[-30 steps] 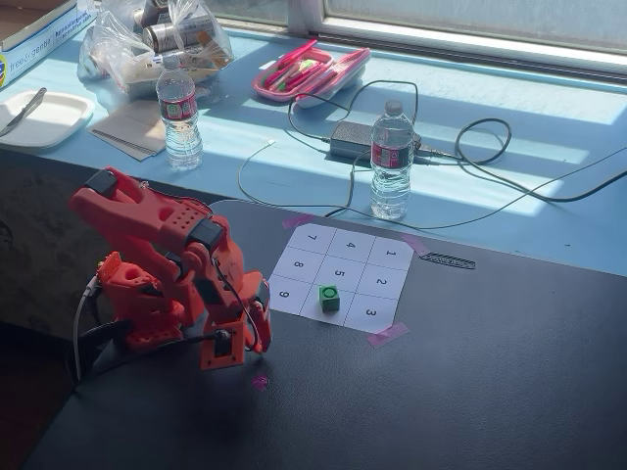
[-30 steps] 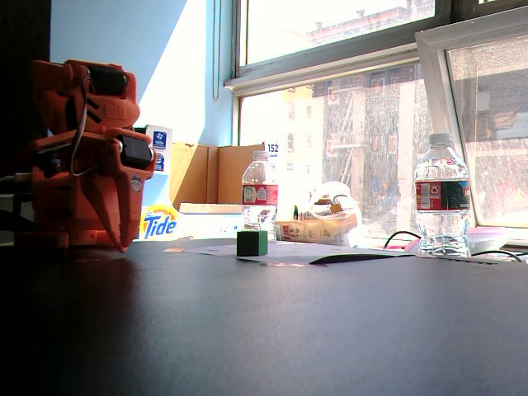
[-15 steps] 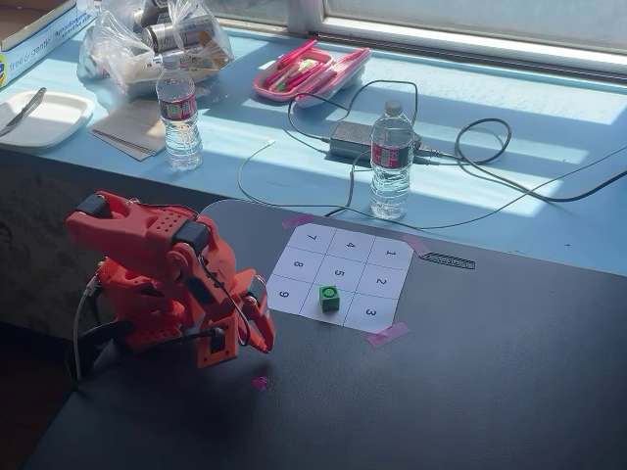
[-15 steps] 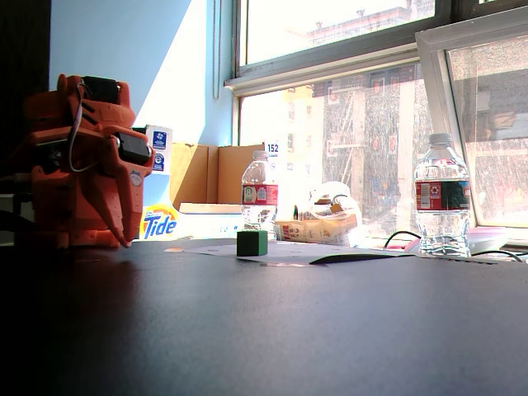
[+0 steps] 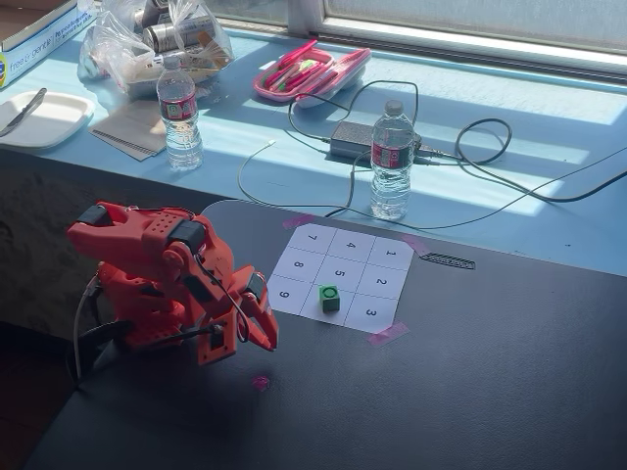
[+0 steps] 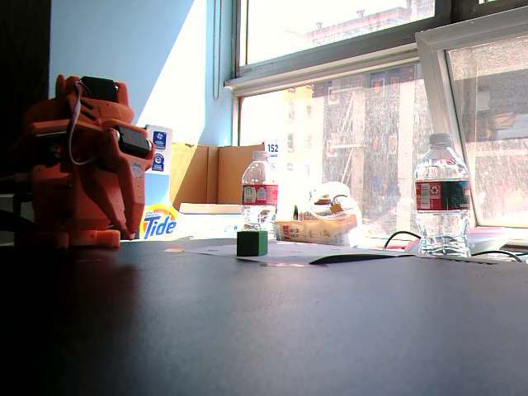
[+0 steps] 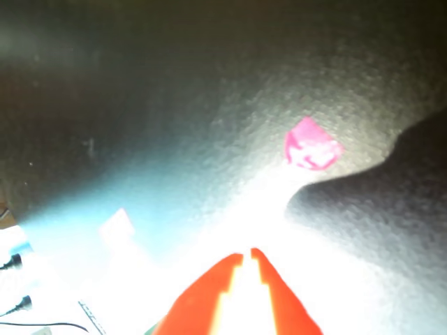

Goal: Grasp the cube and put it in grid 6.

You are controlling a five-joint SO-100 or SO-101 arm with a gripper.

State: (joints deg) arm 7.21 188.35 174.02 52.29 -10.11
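one small green cube (image 5: 330, 298) sits on the numbered sheet (image 5: 339, 275) at its near edge, between cells 9 and 3, apparently already on grid 6 (image 5: 326, 304). the orange gripper (image 5: 261, 331) hangs folded near the arm's base, fingertips nearly pressed together, empty. a good reach would spread the fingers first, then descend squarely over the cube. the dark table (image 5: 470, 372) around the sheet lies open; the nearer water bottle (image 5: 391, 162) stands well behind.

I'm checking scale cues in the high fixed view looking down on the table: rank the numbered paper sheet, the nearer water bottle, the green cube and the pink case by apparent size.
1. Numbered paper sheet
2. Pink case, though it lies farther off, so its rank against the bottle is unsure
3. Nearer water bottle
4. Green cube
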